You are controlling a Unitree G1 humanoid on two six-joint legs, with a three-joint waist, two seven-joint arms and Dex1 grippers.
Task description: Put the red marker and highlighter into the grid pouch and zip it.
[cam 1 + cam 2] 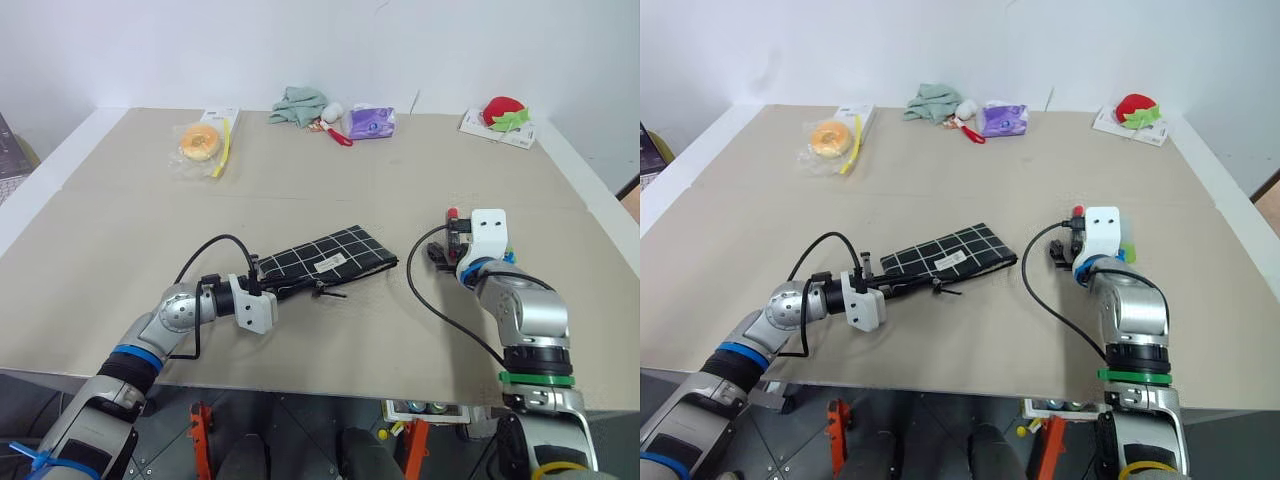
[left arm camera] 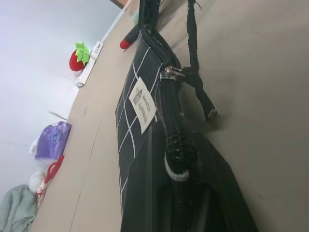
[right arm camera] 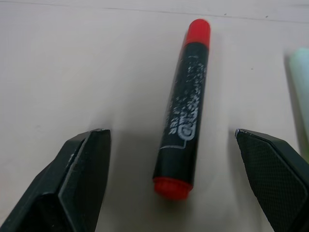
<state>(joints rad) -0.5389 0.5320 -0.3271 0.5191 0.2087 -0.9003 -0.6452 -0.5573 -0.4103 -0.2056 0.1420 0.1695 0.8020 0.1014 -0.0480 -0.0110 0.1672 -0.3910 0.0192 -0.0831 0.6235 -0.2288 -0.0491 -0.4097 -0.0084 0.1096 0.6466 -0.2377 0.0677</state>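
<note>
The grid pouch [image 1: 325, 257] lies flat mid-table, black with white lines and a small white label [image 2: 143, 103]. Its zipper pull [image 2: 169, 72] and black cord [image 2: 195, 77] sit on the near edge. My left gripper [image 1: 262, 289] is shut on the pouch's left end. To the pouch's right, the red marker [image 3: 183, 121] lies on the table, black in the middle with red ends. My right gripper [image 3: 171, 132] is open just short of the marker, one finger to each side, touching nothing. The pale green highlighter [image 3: 301, 87] lies beside the marker, mostly hidden behind the right wrist [image 1: 1127, 250].
Along the table's far edge lie a bagged donut [image 1: 200, 142], a green cloth [image 1: 298, 105], a red-and-white spoon-like object [image 1: 335, 130], a purple packet [image 1: 370, 122] and a strawberry toy [image 1: 503, 110] on a white card. Bare tabletop [image 1: 330, 190] lies between them and the pouch.
</note>
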